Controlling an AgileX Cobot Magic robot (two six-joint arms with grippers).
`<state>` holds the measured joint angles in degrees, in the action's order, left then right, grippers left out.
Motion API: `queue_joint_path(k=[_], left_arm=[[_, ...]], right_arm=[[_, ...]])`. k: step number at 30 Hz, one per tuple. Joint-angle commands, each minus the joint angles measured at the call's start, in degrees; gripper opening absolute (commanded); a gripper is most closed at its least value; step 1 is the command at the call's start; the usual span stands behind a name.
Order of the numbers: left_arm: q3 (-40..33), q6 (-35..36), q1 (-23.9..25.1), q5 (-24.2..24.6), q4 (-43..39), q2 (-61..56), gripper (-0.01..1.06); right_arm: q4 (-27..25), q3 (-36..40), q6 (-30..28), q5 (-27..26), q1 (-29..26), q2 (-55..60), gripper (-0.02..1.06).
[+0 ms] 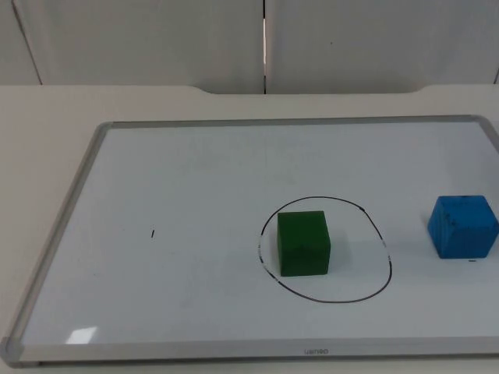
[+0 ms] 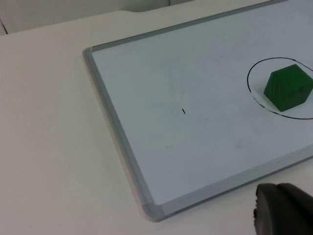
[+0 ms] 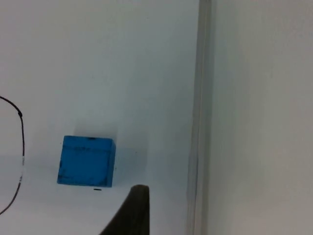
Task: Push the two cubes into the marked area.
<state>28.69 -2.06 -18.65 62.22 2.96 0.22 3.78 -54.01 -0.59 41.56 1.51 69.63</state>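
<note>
The right pincer [image 3: 131,215], its grip state impossible to tell, hovers just beside the blue cube [image 3: 86,160] on the side away from the drawn circle [image 1: 382,241]. It looks the nearer arm to push that cube in beside the green cube [image 1: 303,243], which already sits inside the circle.

A green cube [image 1: 303,243] is seen upright inside the drawn black circle [image 1: 380,234] — set toward its left side. A blue cube [image 1: 463,226] is placed outside the circle, near its right edge — apart from the line.
</note>
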Motion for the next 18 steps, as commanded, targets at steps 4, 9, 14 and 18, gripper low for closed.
queue_joint_path(k=[4, 9, 14, 18], left_arm=[[-0.34, 0.34, 0.17, -0.58, 0.52, -0.22, 0.0], [-0.34, 0.34, 0.17, -0.58, 0.52, -0.22, 0.0], [-0.34, 0.34, 0.17, -0.58, 0.52, -0.22, 0.0], [-0.34, 0.34, 0.17, -0.58, 0.52, -0.22, 0.0]], right_arm=[[0.45, -0.22, 1.66, -1.58, -0.29, 5.31, 0.93], [0.33, -0.22, 3.35, -2.51, -0.29, 11.02, 0.76], [0.04, -0.22, 4.23, -3.63, -0.29, 16.24, 0.46], [-0.45, -0.22, 4.23, -5.32, -0.29, 21.51, 0.22]])
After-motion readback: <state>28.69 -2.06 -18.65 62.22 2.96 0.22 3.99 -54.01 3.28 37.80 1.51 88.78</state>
